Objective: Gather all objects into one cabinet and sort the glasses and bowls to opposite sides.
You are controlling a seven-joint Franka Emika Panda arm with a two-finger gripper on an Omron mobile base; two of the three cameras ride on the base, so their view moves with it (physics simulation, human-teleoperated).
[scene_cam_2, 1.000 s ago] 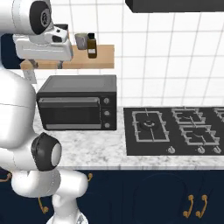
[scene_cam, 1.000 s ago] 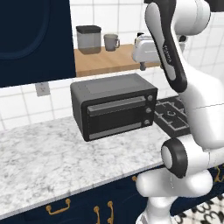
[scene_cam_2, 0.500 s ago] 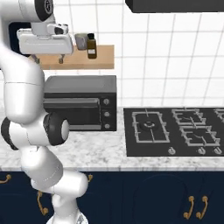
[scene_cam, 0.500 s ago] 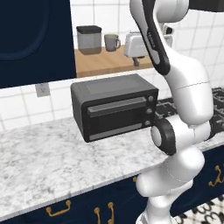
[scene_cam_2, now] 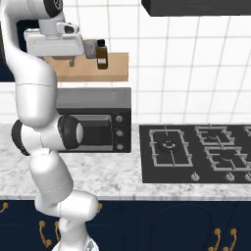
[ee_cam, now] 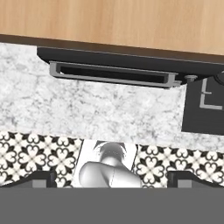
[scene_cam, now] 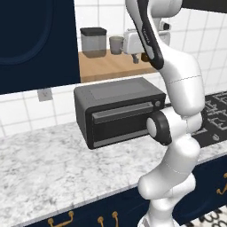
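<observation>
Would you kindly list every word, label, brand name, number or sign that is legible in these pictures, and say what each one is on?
No text can be read anywhere.
Toaster oven: its knobs and front panel carry no legible marks.
Dark bottle on the wooden shelf: a paler band like a label, too small and blurred to read.
Stove: the knobs show no readable signs.
Grey canister and grey cup: plain, no lettering.

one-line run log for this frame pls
gripper: open, empty, in front of wooden shelf | grey cup: on shelf beside dark canister | toaster oven: below on counter
</observation>
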